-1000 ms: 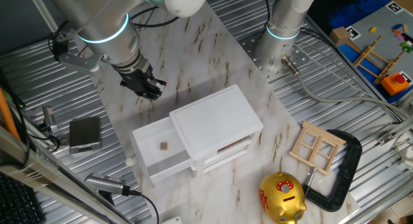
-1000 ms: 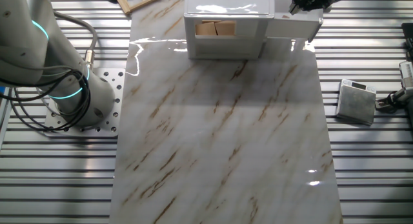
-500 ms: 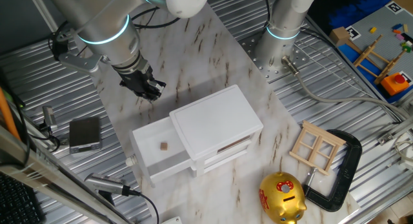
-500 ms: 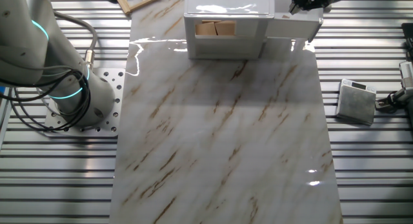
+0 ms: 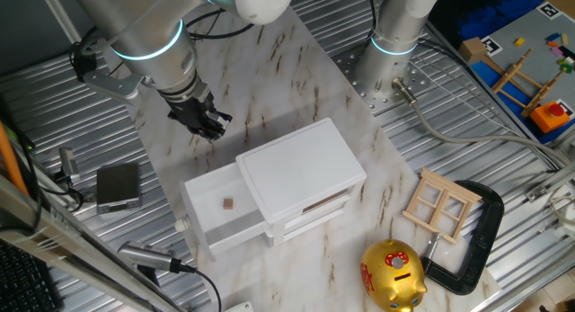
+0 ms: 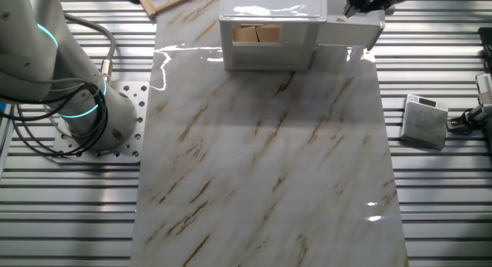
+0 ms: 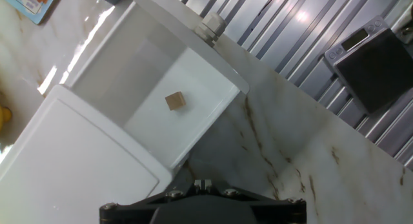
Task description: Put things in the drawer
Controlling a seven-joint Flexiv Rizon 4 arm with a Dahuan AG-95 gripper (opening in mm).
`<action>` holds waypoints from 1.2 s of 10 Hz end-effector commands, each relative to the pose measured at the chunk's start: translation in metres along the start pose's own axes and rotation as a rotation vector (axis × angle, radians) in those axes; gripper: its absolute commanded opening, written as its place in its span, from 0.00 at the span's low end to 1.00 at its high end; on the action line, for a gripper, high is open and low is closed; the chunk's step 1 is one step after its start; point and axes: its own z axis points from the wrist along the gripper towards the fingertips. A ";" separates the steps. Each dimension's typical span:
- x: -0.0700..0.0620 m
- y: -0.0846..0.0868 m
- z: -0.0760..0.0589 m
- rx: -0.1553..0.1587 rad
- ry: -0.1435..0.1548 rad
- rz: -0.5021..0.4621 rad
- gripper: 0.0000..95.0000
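The white cabinet's (image 5: 301, 173) top drawer (image 5: 216, 220) stands pulled out, its knob (image 7: 211, 25) at the outer front edge, and the small brown block (image 5: 228, 204) lies on the drawer floor near its middle, apart from all four walls. The gripper (image 5: 203, 121) hangs over bare marble tabletop (image 5: 296, 69) beside the drawer's far side wall, clear of cabinet and drawer; its dark fingers appear close together and hold nothing, though whether they are fully pressed together cannot be told. A wooden window frame (image 5: 439, 204), a gold piggy bank (image 5: 393, 274) and a black clamp (image 5: 473, 236) crowd the cabinet's opposite side, and a dark scale (image 5: 118, 185) sits on the ribbed surface near the drawer front.
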 end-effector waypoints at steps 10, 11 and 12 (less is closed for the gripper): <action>0.000 0.000 0.000 0.004 0.009 -0.032 0.00; 0.000 -0.001 0.000 0.004 0.007 -0.030 0.00; -0.001 -0.002 0.002 0.001 0.004 -0.034 0.00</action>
